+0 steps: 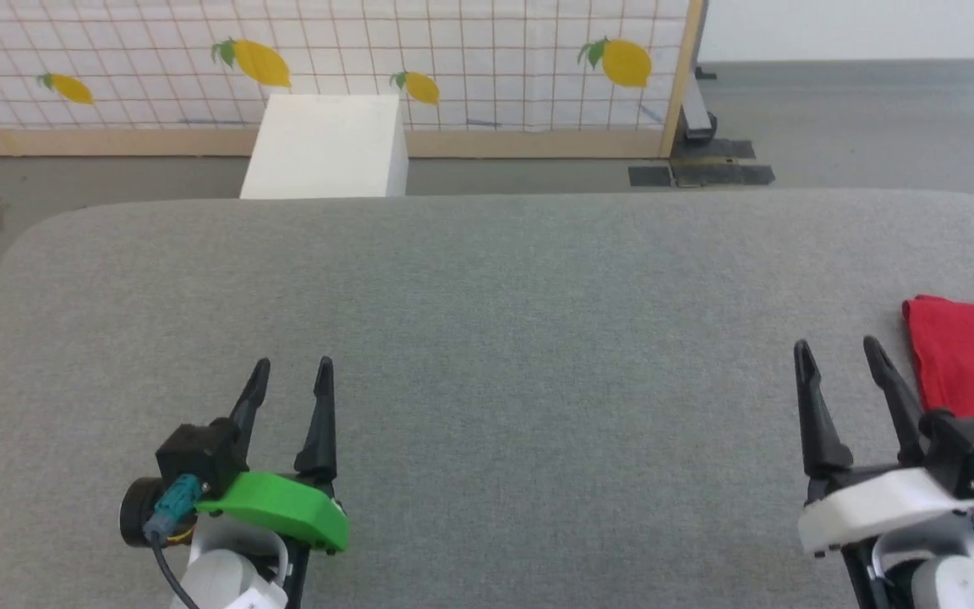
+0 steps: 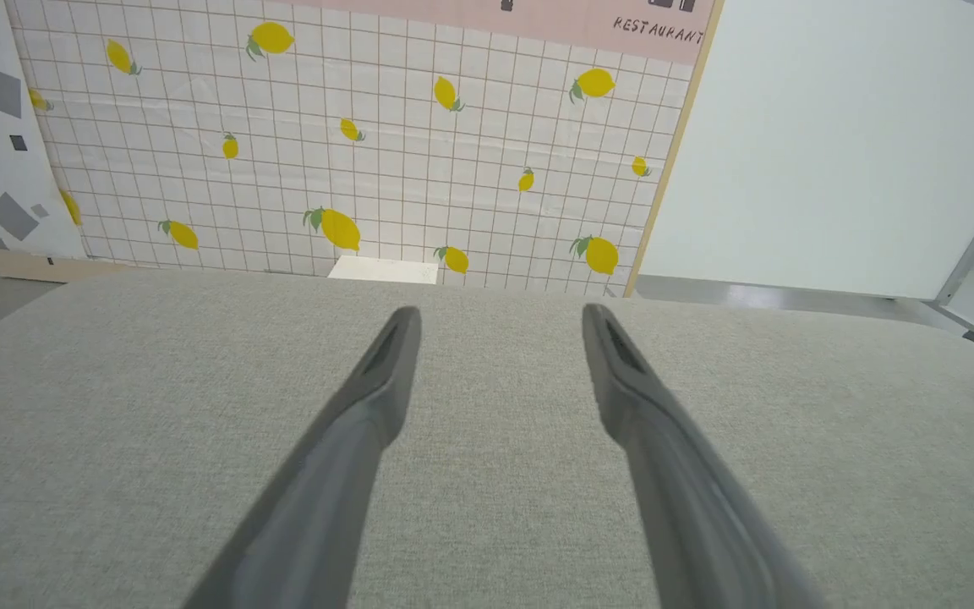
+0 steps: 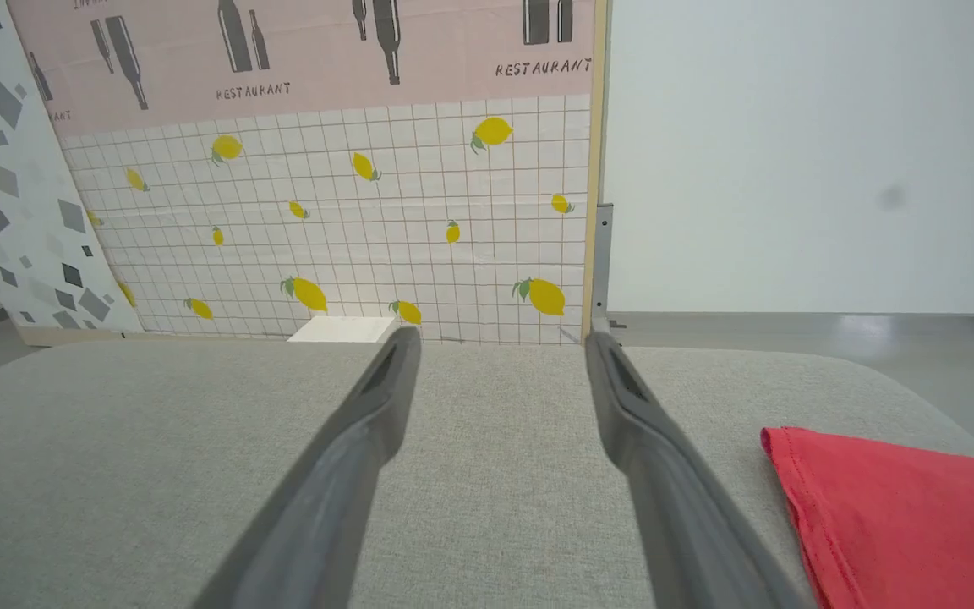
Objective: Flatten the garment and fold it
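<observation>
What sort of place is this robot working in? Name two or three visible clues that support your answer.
Probably a staged indoor robot test area: a freestanding printed backdrop with lemons and the word RESTAURANT, a bare grey floor, and a grey fabric-covered worktop with a red garment.

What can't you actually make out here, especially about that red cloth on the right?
- Garment: the head view's right edge cuts it off. Only a plain red corner shows, so any print, its sleeves and how it lies cannot be told.
- Same garment, left wrist view: a tiny scrap at the right edge, too small to read.
- White box, head view: the far edge of the grey surface hides its base.
</observation>
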You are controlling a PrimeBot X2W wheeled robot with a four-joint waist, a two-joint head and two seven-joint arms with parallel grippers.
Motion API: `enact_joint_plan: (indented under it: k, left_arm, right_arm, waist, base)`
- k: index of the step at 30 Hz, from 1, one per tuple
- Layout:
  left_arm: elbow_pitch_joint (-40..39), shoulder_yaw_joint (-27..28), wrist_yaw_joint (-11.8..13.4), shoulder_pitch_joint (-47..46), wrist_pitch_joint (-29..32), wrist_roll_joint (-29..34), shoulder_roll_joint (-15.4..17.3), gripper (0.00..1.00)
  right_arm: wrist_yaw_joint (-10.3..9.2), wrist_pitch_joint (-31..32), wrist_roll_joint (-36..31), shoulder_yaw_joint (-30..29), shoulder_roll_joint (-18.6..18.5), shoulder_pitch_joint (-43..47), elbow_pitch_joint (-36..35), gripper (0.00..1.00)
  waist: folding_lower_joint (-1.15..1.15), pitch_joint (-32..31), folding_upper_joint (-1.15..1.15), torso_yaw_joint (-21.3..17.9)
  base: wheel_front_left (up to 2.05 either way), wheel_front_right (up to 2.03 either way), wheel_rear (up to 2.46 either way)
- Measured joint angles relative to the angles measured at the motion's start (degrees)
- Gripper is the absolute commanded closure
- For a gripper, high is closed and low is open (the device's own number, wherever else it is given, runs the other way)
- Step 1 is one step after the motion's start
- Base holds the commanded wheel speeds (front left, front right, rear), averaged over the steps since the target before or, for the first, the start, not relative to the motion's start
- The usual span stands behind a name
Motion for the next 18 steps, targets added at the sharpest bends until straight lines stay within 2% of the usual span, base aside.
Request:
enact_joint_plan:
  k: [8, 18]
  left_arm:
    - [1.11, -0.38, 0.0, 0.86, 0.0, -0.01, -0.29, 0.0]
    - [1.32, -0.29, 0.0, 0.89, 0.0, -0.01, -0.43, 0.0]
  right_arm:
    - [-0.01, -1.69, 2.15, -0.88, 0.01, 2.87, 1.07, 0.0]
    - [-0.01, -1.68, 2.33, -0.93, 0.0, 2.89, 0.92, 0.0]
  waist:
    - [0.0, -0.99, 0.0, 1.59]
    - [0.0, -0.72, 0.0, 1.3]
  base:
    - [0.0, 0.0, 0.0]
    - [0.0, 0.0, 0.0]
